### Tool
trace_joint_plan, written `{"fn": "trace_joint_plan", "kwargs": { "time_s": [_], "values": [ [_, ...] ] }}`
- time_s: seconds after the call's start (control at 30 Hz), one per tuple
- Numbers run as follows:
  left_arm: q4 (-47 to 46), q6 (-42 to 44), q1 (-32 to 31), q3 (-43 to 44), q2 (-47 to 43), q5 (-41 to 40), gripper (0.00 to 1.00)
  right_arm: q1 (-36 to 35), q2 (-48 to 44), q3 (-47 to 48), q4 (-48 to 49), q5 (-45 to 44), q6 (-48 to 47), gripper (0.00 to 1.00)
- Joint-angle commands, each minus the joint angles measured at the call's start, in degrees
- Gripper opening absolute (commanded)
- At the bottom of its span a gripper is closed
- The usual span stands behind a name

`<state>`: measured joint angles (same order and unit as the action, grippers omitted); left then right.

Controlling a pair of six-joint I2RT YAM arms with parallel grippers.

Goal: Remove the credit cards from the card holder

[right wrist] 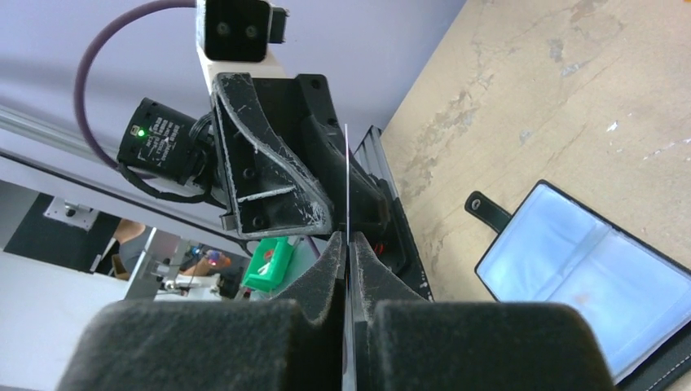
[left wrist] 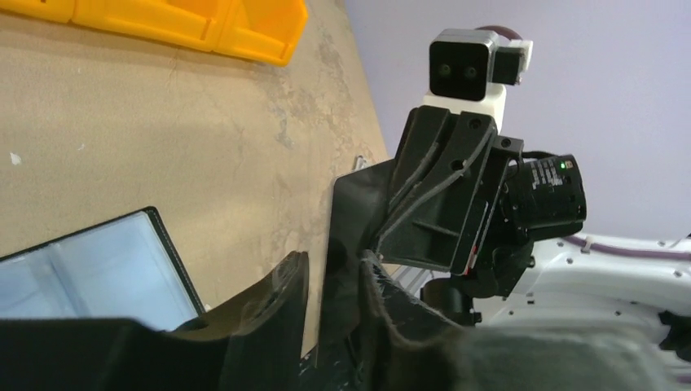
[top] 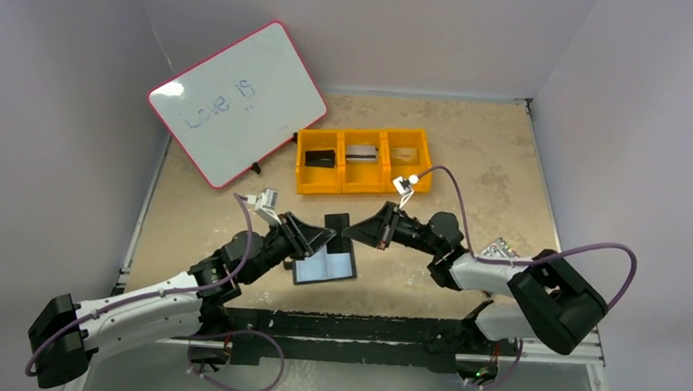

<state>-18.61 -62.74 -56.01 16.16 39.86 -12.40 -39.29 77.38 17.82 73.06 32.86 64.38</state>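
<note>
Right now the black card (top: pixel 337 222) hangs in the air between the two arms, well above the open card holder (top: pixel 324 266), which lies flat on the worktop (top: pixel 470 166). The right fingers (right wrist: pixel 322 277) are pressed together on the card's edge. From the right wrist it shows only as a thin pale line standing up between them. The left fingers (left wrist: pixel 269 309) stand a little apart around the other long side, and a narrow strip of light shows on one side, so I judge they do not pinch it.

I think such a card is very light, stiff and smooth, and it can slip or swing if only a corner is held. A better hold would be across the flat faces, well in from the edge, with firm pressure.

Three other cards (top: pixel 360 153) rest in the orange tray (top: pixel 361 189), one in each compartment.

Some things I cannot make out. The clear sleeves of the holder shine blue-white, so I cannot tell if a card is inside. From above, the arms cover parts of both long sides of the held card. The holder is cut off at the picture edge in both wrist views.
</note>
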Motion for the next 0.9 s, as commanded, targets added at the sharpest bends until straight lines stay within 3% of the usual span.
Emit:
{"fn": "trace_joint_plan", "kwargs": {
  "time_s": [0.0,0.13,0.37,0.47,0.63,0.87],
  "values": [
    [-0.38,2.47,-0.02,1.43,-0.36,-0.65,0.38,0.26,-3.27,3.80,-3.17,-0.05,-3.03,0.00],
    [4.86,3.71,-0.07,3.24,-1.49,-3.34,0.48,0.26,-6.97,5.17,-12.48,-3.04,-7.05,0.00],
    [17.63,4.30,-0.06,6.09,-5.80,-13.06,0.53,0.26,-13.77,8.84,-32.63,-12.81,-16.82,0.00],
    [24.29,2.54,0.01,6.94,-7.33,-18.73,0.60,0.21,-17.43,9.45,-38.31,-18.04,-21.60,0.00],
    [33.54,0.75,-0.04,8.45,-7.69,-24.74,0.65,0.26,-22.51,11.85,-44.23,-27.06,-33.55,0.00],
    [44.91,1.62,-0.04,12.56,-7.32,-29.74,0.69,0.10,-22.56,17.36,-45.08,-28.24,-50.89,0.00]
  ]
}}
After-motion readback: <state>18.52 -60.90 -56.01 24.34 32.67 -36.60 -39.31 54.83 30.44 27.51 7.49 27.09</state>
